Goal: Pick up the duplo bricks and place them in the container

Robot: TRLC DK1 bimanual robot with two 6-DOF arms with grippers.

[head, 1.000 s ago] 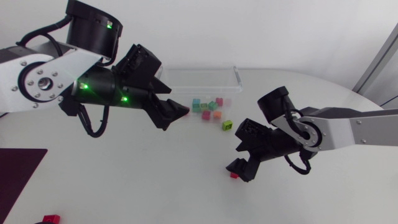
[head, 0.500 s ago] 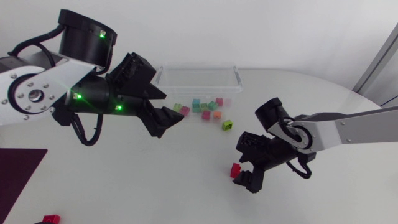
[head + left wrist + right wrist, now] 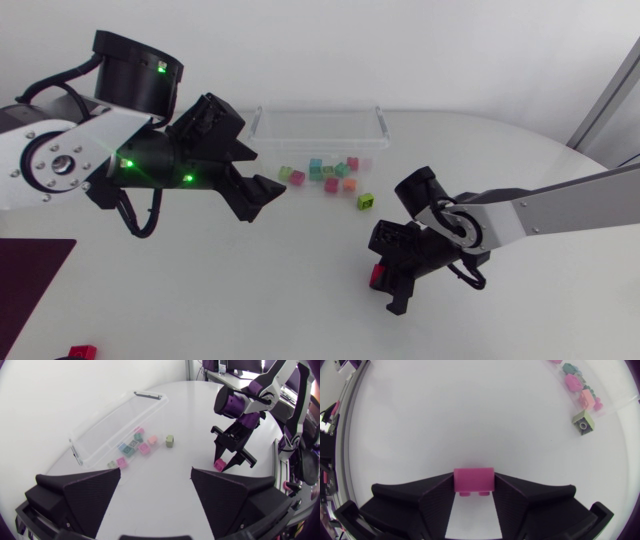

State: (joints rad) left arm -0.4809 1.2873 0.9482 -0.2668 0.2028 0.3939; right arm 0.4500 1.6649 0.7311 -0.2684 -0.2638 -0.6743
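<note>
Table (image 3: 250,290) centre open; most bricks (image 3: 331,185) lie inside container (image 3: 320,130) near wall.

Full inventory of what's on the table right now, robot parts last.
container: 1, clear, far side of table, middle
brick cluster: 9, pink, teal, green, orange, inside container
gripped brick: 1, red, between right gripper's fingers
stray brick: 1, red, near-left table edge
mat: 1, dark maroon, left edge
left gripper: 1, black, open, empty, left of cluster
right gripper: 1, black, shut on gripped brick
</note>
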